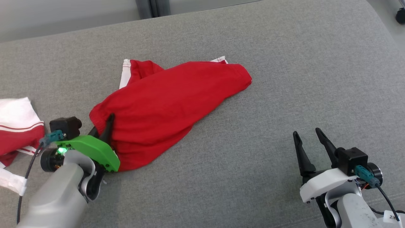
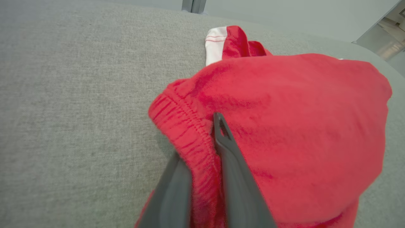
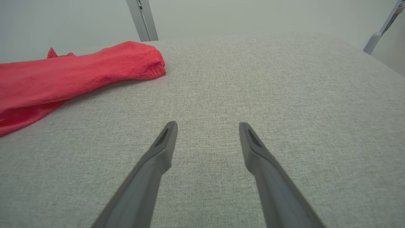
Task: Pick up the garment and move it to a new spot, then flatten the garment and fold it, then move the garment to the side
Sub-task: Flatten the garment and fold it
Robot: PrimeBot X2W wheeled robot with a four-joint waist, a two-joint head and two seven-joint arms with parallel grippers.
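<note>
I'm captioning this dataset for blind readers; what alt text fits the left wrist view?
The left tool is shut on the ribbed hem of a red garment, one finger over the cloth, one beneath. The garment lies crumpled on a grey fabric surface, white trim at its far edge.

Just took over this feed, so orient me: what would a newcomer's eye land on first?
First, the red garment, crumpled across the middle of the grey cushion. The left gripper is shut on its elastic hem at the near left end, while the right gripper sits open over bare cushion at lower right.
</note>
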